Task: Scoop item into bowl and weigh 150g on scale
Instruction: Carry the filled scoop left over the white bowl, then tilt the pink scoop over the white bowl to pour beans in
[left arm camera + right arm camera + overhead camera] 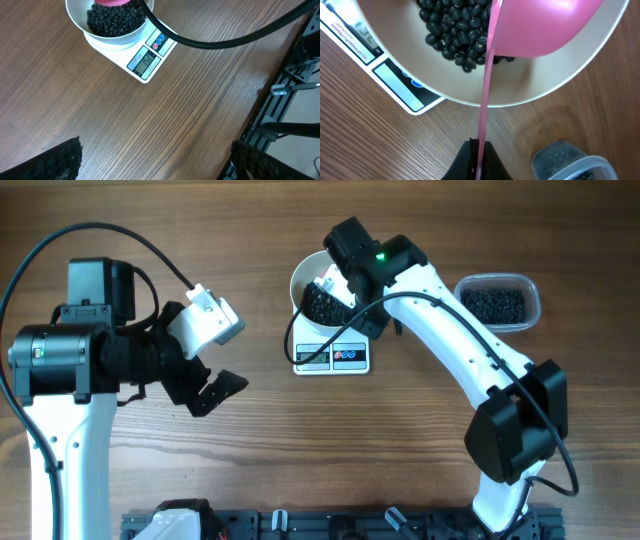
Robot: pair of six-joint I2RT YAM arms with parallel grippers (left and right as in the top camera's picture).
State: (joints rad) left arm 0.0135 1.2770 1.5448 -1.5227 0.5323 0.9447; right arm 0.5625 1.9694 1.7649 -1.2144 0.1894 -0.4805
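You are at the pouring-and-checking step. Your right end effector (479,150) is pinched tight on the thin handle of the pink scoop (545,25). The scoop's cup hangs over the white bowl (520,90) at the top of the right wrist view, its underside toward the camera. Whether any load is left in the cup you cannot tell from here.

The beans (452,35) lie in a good heap in the bowl, which sits on the scale (122,54), upper centre in the overhead view. The clear tub (555,155) with the rest of the stock stands just to the right of it, apart from the scale.

Your left end effector (215,390) is spread wide and empty over bare desk (100,115) at the left, well clear of the work.

The scale's display (145,61) is lit and shows a three-digit figure in the left wrist view. The digits are too small to read with confidence, so settle that first.

Judging by the heap, you are close to the end. The next move calls for a light touch. Keep the scoop off the bowl's rim so it adds no weight to the reading. Then either shake in a few more beans or lift the scoop clear toward the tub.
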